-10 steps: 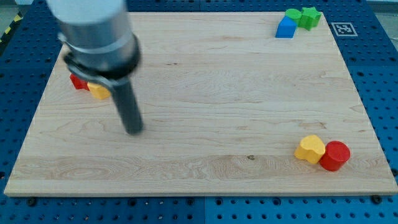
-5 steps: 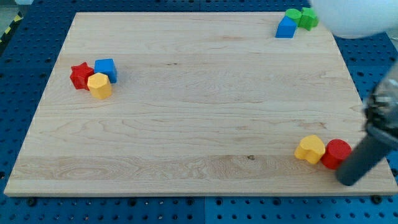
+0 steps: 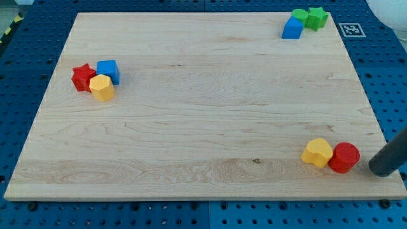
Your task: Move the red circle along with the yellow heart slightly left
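Observation:
The red circle sits near the board's bottom right corner, touching the yellow heart on its left. My tip rests on the board just to the right of the red circle, a small gap apart from it. The dark rod runs up and off the view's right edge.
A red star, a blue cube and a yellow hexagon cluster at the left. A blue block and two green blocks sit at the top right. The board's right edge is close to my tip.
My tip swept from the board's left side to the bottom right, then shifted right of the red circle. The blocks have not visibly moved.

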Tool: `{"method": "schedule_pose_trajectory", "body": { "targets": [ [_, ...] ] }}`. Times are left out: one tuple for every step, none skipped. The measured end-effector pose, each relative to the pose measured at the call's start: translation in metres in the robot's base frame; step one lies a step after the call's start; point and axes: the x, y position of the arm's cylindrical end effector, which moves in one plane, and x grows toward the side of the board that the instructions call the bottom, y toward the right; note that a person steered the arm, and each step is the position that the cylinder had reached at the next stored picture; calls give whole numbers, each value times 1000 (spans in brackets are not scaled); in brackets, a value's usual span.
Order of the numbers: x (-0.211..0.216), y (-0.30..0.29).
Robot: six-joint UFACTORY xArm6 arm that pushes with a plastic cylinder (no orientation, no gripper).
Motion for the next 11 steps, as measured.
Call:
{"method": "schedule_pose_trajectory", "body": {
  "targets": [
    [-9,-3],
    [-15,-9],
    [0,-11],
    [10,-13],
    [10,-13],
    [7,-14],
    [1,-24],
    [-2,-38],
    [-7,-56],
    [-15,-75],
    [-25,-90]
  ]
}}
